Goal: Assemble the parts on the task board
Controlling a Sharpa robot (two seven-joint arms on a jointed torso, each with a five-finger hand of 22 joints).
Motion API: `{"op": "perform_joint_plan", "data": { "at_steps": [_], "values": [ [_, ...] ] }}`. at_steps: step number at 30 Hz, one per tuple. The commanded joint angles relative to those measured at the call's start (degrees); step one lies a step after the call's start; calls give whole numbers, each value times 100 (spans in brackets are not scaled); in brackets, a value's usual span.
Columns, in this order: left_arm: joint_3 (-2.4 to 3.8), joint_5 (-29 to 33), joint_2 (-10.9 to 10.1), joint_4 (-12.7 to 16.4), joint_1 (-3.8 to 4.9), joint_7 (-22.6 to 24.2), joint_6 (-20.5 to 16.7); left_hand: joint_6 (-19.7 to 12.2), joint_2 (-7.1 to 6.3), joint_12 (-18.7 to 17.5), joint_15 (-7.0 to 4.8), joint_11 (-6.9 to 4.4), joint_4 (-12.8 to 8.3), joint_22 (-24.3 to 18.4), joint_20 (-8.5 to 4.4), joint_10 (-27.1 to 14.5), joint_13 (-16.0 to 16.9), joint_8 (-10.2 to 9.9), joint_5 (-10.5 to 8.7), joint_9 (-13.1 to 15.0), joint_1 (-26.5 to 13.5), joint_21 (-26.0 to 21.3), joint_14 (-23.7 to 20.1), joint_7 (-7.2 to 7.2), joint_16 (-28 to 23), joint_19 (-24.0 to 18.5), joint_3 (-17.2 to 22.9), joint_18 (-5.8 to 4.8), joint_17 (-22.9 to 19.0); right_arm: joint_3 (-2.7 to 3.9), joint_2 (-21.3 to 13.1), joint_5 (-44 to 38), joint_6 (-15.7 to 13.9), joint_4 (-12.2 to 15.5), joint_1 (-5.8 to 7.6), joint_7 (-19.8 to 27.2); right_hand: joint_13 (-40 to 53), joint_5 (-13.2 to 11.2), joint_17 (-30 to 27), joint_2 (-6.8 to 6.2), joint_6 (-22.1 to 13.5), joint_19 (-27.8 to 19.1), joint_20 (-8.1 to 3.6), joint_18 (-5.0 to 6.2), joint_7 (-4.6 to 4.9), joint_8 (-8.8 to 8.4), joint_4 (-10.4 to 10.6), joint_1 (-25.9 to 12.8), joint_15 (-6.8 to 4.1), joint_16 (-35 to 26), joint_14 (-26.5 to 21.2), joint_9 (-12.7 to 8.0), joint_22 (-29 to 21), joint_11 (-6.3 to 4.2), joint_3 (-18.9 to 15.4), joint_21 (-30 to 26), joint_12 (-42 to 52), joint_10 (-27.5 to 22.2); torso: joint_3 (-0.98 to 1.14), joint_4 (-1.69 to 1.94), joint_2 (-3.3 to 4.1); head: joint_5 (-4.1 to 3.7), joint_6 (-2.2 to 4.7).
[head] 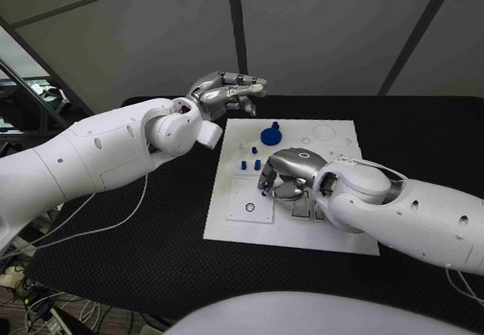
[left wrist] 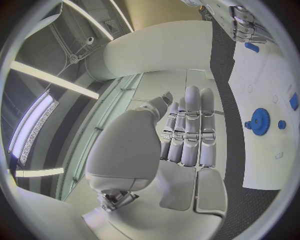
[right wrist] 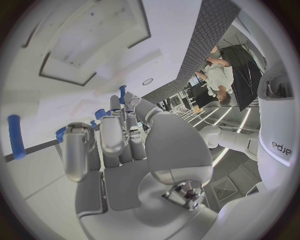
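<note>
Fingers (head: 268, 183) of right hand (head: 293, 175) over task board (head: 342, 234).

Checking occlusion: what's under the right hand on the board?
The right hand hovers over the task board; grey fixtures peek out beside it. Whatever lies directly beneath is covered.

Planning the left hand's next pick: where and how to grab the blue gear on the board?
Probably pinch the blue gear by its raised hub, fingers coming from above. It seems to lie flat on the task board, so the toothed rim offers little. The left hand sits beyond the board's far edge.
</note>
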Motion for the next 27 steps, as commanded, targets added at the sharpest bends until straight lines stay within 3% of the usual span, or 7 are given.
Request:
{"op": "perform_joint_plan", "data": {
  "at_steps": [1, 16, 20, 24, 27],
  "values": [
    [4, -1, 10, -5, 13, -5, 87, -20, 33, -40, 8, 19, -45, -8, 7, -45, 9, -32, -34, 9, -3, -34, -40, 41, -37, -43, -3, -73, -8, -4, 11, -41, 100, -17, -4, 14, 5, 7, -5, -46, -6, 231, 12, -46, 36, 9, 5, 0, -4, 13, 105, 7, 857, 7, 34, 16, -8, -31, -1, 2, 2, 16, -13],
    [3, -1, 14, -23, 13, -30, 107, -20, 33, -40, 8, 20, -45, -8, 7, -45, 9, -32, -34, 9, -3, -35, -40, 41, -38, -44, -3, -73, -8, -5, 19, -80, 211, -28, -13, -31, 2, -1, -17, -57, -11, 232, 16, -46, 38, -1, 13, -16, -1, 13, 101, 9, 859, 10, 48, 18, -9, -46, -4, -2, 1, 40, -26],
    [3, -1, 17, -24, 14, -37, 106, -28, 33, -44, 11, 23, -46, -13, 9, -52, 12, -38, -35, 9, -6, -42, -42, 45, -46, -45, -6, -74, -11, -9, 45, -120, 326, -47, -13, -80, -31, -44, -93, -173, -97, 193, 37, -29, 63, -53, 31, -112, 32, -14, 81, -6, 797, 48, 57, -31, -24, -203, -3, -2, -2, 40, -29],
    [3, -1, 20, -25, 16, -42, 107, -28, 33, -44, 11, 23, -46, -13, 9, -52, 12, -38, -35, 9, -6, -42, -42, 45, -46, -45, -6, -74, -11, -107, 49, -154, 335, -57, -12, -122, -86, -77, -273, -374, -241, 75, 99, 22, 114, -66, 49, -261, 105, -108, 31, -41, 602, 137, 81, -186, -25, -572, -3, 0, -2, 34, -27],
    [2, -1, 20, -26, 18, -47, 110, -28, 33, -44, 11, 23, -46, -13, 9, -52, 12, -38, -35, 9, -6, -42, -42, 45, -46, -45, -6, -74, -11, -138, 54, -163, 200, -76, -12, -107, -87, -91, -505, -502, -362, -105, 148, 101, 160, -68, 25, -297, 164, -259, -43, -73, 300, 195, 114, -428, -18, -783, -2, -1, -3, 32, -26]
  ]
}}
